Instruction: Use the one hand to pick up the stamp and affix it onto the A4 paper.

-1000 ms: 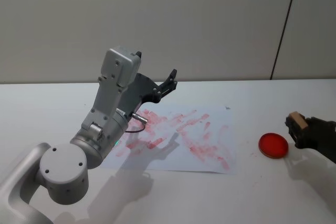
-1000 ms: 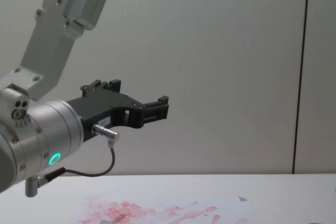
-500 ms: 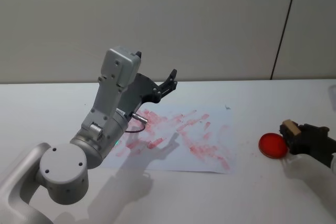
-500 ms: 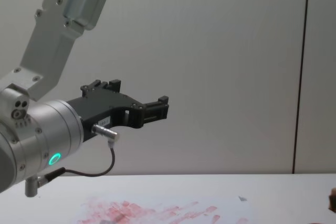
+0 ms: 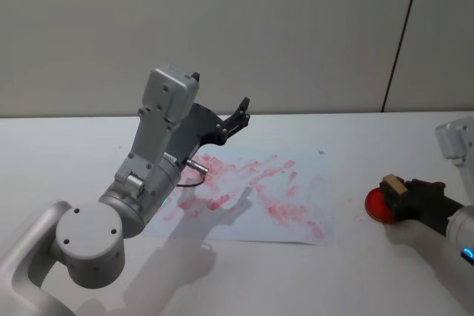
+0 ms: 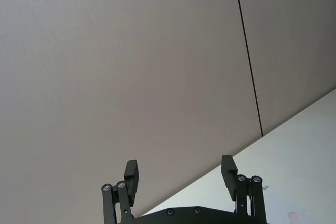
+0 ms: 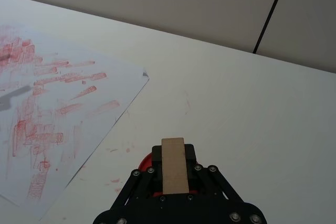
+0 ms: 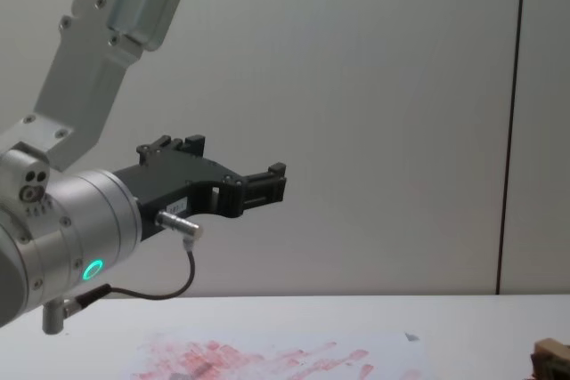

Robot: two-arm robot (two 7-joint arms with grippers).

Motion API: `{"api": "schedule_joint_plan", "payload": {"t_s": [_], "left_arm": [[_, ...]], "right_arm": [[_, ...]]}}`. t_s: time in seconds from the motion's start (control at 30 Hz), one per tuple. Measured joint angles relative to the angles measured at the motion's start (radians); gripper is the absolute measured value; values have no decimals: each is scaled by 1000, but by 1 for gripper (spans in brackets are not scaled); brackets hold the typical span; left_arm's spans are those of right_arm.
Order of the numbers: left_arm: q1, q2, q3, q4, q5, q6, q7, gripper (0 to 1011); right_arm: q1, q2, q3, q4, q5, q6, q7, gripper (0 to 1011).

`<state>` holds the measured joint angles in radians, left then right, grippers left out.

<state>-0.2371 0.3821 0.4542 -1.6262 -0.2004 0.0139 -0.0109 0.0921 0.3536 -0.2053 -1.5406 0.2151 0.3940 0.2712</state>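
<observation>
White tabletop, grey wall behind: right gripper (image 5: 396,196) clamps the stamp (image 5: 391,186) over the red ink pad (image 5: 379,209), beside the A4 paper (image 5: 292,216); it should carry level, then press flat on bare paper; left gripper (image 6: 181,174) hangs raised, fingers spread.
</observation>
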Motion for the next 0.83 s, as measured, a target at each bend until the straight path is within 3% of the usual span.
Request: {"api": "schedule_joint_plan", "payload": {"t_s": [0.17,0.53,0.83], "left_arm": [[0,0,0,0,0,0,0,1001],[0,0,0,0,0,0,0,1001],[0,0,0,0,0,0,0,1001]], "right_arm": [[11,-8,-7,16,-12,1,3,302],[22,-16,-14,33,-25,2,5,683],[26,-20,-17,39,-30,3,7,939]]}}
